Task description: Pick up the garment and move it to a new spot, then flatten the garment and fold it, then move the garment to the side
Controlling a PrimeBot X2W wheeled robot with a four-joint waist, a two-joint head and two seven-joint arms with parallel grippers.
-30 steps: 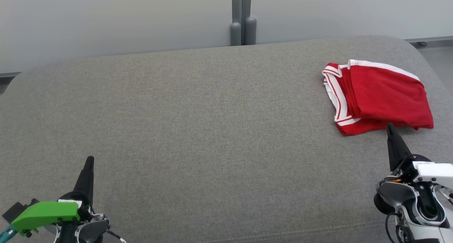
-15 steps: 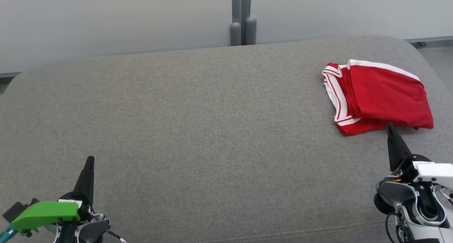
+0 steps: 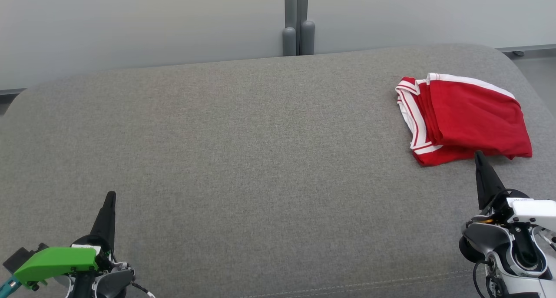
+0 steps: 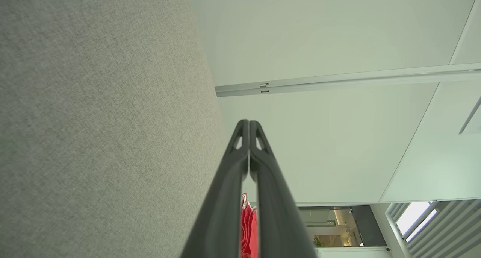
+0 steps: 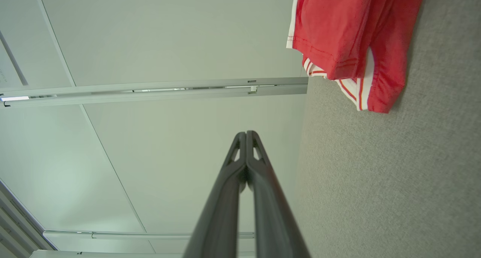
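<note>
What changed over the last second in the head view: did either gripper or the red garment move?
Nothing visibly changed. The red garment lies folded on the right of the grey cushion, where it was. The left gripper and the right gripper are in the same low positions, both shut and empty. The camera has not shifted either.

so the garment (image 3: 467, 120) lies on the far right of the cushion (image 3: 243, 159); right gripper (image 3: 478, 154) sits right by its near edge; left gripper (image 3: 112, 196) is well apart at the near left; wall panels (image 3: 130, 24) stand behind the cushion.
</note>
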